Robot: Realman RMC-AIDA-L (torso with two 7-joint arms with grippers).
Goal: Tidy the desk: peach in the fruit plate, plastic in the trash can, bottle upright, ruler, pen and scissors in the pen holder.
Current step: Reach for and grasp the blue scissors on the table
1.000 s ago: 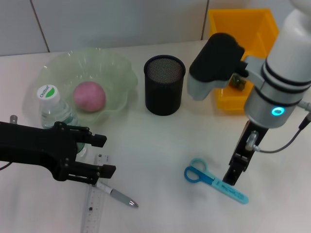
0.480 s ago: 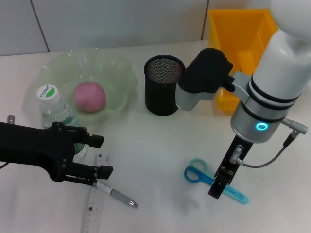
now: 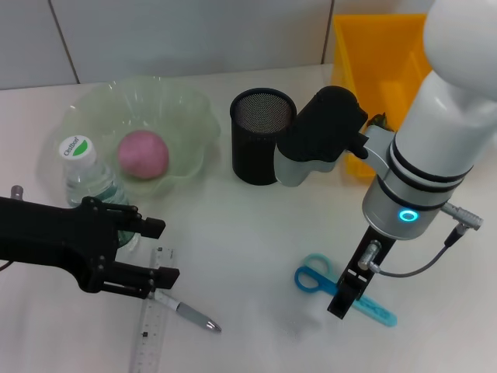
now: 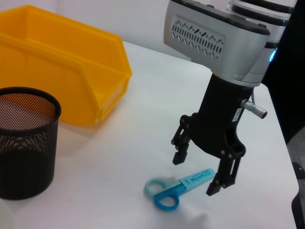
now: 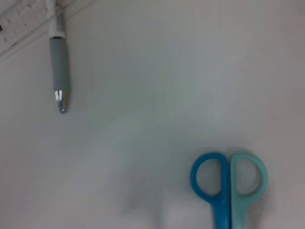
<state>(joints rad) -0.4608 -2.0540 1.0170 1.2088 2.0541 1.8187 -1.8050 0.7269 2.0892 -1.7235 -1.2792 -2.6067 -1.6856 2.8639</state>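
- White desk [image 3: 256, 233] against a pale tiled wall; yellow bin [image 3: 384, 54] at the far right, mesh pen holder [image 3: 262, 134] mid-desk.
- Peach [image 3: 143, 154] sits in the green fruit plate [image 3: 194, 109]; bottle [image 3: 87, 172] stands upright beside it. I judge those steps done.
- Scissors [image 4: 177, 187] lie flat near the front right, closed, handles toward the left side.
- My right gripper [image 4: 202, 173] hangs just above the scissors' blade end, fingers spread apart and empty, straddling the blades in the left wrist view.
- Step in hand, as I read it: picking up the scissors.
- Next move calls for a short straight descent, then closing across the thin blades; flat on the desk, they may slip.
- My left gripper [image 3: 159, 250] waits open over the ruler [image 3: 151, 326] and pen [image 3: 190, 314], holding nothing.
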